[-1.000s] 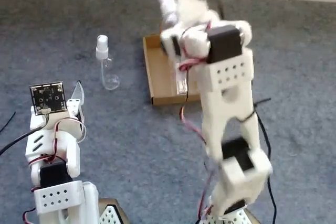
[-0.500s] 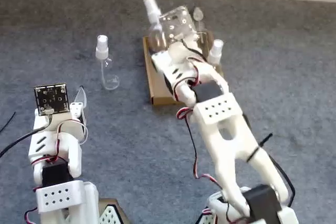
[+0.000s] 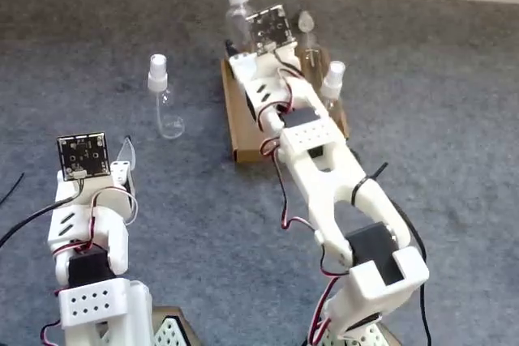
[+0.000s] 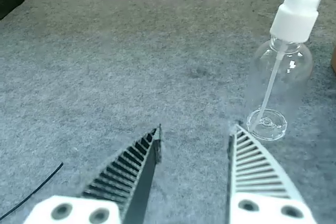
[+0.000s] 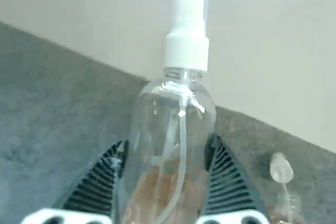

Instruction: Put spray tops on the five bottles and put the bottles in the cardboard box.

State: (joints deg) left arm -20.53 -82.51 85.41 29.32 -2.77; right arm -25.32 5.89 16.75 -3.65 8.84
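Spray bottle clamped in right claw, carried farther across cardboard box, left claw apart, unmoved.

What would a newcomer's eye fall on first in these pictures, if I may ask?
Most striking is the right gripper shut on the held bottle, clear with a white spray top, upright near the far end of the cardboard box. Next comes the lone bottle standing on the grey carpet just ahead of the open left gripper.
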